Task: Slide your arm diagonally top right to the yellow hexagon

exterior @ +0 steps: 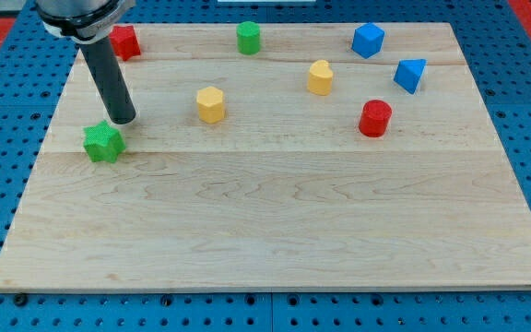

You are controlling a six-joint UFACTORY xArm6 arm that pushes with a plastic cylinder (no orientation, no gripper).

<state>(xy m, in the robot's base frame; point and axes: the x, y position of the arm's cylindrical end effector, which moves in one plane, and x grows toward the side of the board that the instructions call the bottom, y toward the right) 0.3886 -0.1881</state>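
So far my tip (123,120) is just beside the green star (103,142). No hand here, just a rod. Yellow hexagon (210,104) waits off to its right, not reached yet.

Wooden board (275,221) carries green star (102,142), yellow hexagon (210,104), yellow heart (320,77), red cylinder (374,118), green cylinder (248,38), red block (124,41), blue triangle (410,75), blue cube (368,41).

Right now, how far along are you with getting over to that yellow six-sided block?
Little looks done: my tip sits just above the green star near the board's left edge. In hand: the rod stands on the board, with open wood between it and the target. Left: the slide toward the view's right and slightly up to the yellow hexagon, which my tip is clearly apart from.
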